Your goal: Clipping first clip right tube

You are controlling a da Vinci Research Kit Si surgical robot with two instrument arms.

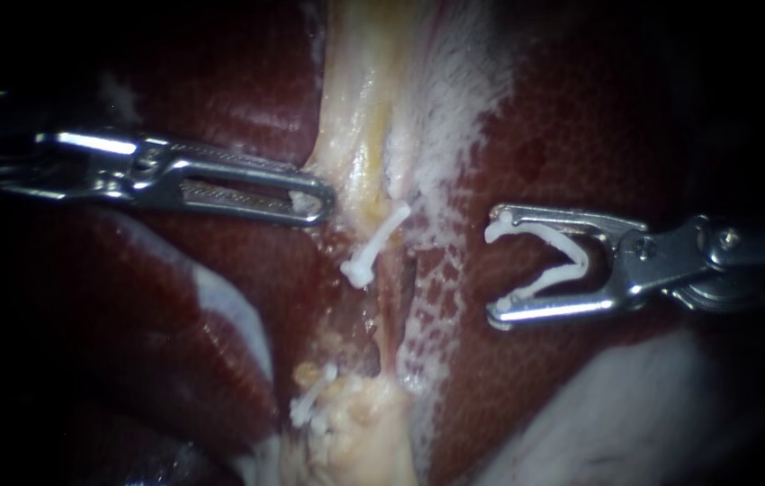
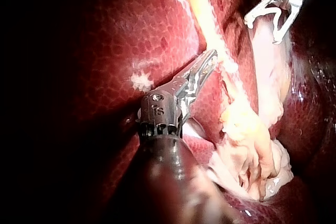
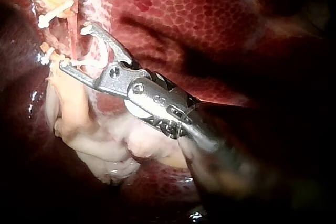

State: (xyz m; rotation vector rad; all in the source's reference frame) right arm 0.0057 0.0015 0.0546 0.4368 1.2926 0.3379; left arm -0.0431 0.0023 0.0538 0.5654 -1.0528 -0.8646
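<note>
My right instrument (image 1: 493, 270) comes in from the right, its jaws wide apart with an open white clip (image 1: 540, 261) seated between them and touching both. It hovers over the liver, right of the thin reddish tubes (image 1: 391, 306) and apart from them. A closed white clip (image 1: 373, 245) sits across a tube, and another clip (image 1: 310, 405) lies lower down. My left instrument (image 1: 309, 205) is shut on pale tissue at the edge of the yellowish band (image 1: 355, 90). The right wrist view shows the loaded jaws (image 3: 73, 46) just beside the tubes.
Dark red liver (image 1: 580, 135) surrounds the field on both sides. A lumpy pale yellow mass of tissue (image 1: 364, 432) lies below the lower clip. White frayed film (image 1: 454, 108) covers the liver right of the band. A pale smooth area (image 1: 634, 405) fills the lower right.
</note>
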